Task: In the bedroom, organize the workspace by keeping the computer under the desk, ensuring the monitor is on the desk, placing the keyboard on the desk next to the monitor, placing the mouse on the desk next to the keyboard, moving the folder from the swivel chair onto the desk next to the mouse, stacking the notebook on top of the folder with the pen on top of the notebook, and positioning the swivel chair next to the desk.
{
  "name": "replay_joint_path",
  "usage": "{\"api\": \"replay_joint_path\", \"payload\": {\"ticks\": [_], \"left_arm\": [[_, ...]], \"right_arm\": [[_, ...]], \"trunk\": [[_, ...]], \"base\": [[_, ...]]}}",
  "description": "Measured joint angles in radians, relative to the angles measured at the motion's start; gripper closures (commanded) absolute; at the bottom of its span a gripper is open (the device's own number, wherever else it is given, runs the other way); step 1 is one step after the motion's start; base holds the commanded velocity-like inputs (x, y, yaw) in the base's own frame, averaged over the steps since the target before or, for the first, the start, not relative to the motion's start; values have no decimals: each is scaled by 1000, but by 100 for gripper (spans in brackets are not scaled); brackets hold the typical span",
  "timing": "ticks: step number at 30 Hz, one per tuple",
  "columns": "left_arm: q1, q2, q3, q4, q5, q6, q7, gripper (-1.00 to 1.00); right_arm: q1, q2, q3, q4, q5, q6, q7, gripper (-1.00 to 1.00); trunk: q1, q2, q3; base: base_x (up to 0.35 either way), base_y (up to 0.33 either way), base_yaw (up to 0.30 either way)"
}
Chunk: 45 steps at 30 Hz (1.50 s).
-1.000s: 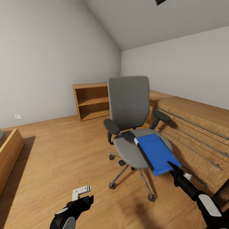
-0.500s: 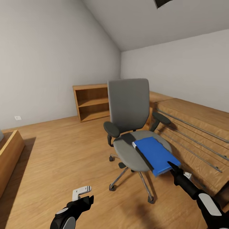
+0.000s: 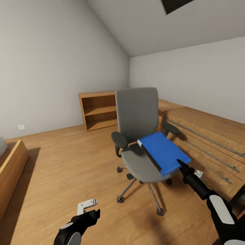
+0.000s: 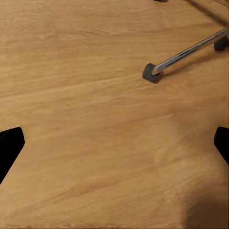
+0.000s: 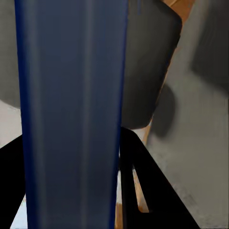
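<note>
The grey swivel chair (image 3: pixel 136 112) stands mid-room on the plank floor, facing me. The bright blue folder (image 3: pixel 163 151) with its black spine hangs tilted just above the seat's right side. My right gripper (image 3: pixel 182 166) is shut on the folder's near edge. In the right wrist view the folder (image 5: pixel 71 114) runs edge-on between the black fingers (image 5: pixel 148 186), with the chair behind it. My left gripper (image 3: pixel 89 210) hovers low over the floor in front of the chair, open. Its wrist view shows bare planks and one chair leg with its caster (image 4: pixel 151 72).
An open wooden shelf unit (image 3: pixel 98 110) stands against the far wall. Low wooden cabinets with metal rails (image 3: pixel 211 136) run along the right, close to the chair. A wooden box edge (image 3: pixel 10 166) sits at the left. A dark skylight (image 3: pixel 177 4) is overhead.
The right gripper has lifted the blue folder up off the chair seat, and it now sits higher and further back. The left arm has not moved.
</note>
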<state>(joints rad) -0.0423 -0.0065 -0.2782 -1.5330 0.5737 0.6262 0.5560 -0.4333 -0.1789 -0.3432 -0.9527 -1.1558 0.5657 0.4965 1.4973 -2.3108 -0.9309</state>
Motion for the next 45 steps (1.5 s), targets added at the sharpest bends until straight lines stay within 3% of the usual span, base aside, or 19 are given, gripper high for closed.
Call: {"api": "replay_joint_path", "payload": {"ticks": [2,10,16,21,25,33,35,37,42,45], "left_arm": [[0,0,0,1,0,0,0,-100],[0,-1,0,7,1,0,-3,-100],[0,-1,-2,41,1,0,-3,-100],[0,-1,-3,49,0,0,-3,-100],[0,-1,-3,50,-1,0,-3,-100],[0,-1,-3,51,-1,0,-3,-100],[0,-1,-3,51,-1,0,-3,-100],[0,-1,-3,51,-1,0,-2,-100],[0,-1,-3,66,0,0,-3,-100],[0,-1,2,176,0,-3,-7,-100]], "right_arm": [[10,22,-1,-53,3,0,0,100],[79,63,-3,-230,7,-16,-29,100],[178,89,-3,-422,8,-130,-132,100],[271,159,-2,-589,23,-170,-269,100],[288,174,-2,-613,23,-169,-291,100],[295,177,-5,-620,21,-168,-256,100],[295,179,-5,-620,11,-168,-253,100],[296,181,-5,-620,-42,-168,-252,100],[296,181,-5,-620,-72,-168,-252,100],[296,180,-7,-621,-77,-170,-254,100]], "trunk": [[-8,14,6],[-39,70,31],[-62,112,50],[-81,147,66],[-96,175,78],[-127,231,103],[-135,245,110],[-142,259,116],[-162,294,132],[-173,315,141]], "base": [[-327,0,0],[-139,0,0],[-12,0,0],[-1,0,0],[0,0,0],[0,0,0],[0,0,0],[0,0,0],[0,0,0],[0,0,0]]}}
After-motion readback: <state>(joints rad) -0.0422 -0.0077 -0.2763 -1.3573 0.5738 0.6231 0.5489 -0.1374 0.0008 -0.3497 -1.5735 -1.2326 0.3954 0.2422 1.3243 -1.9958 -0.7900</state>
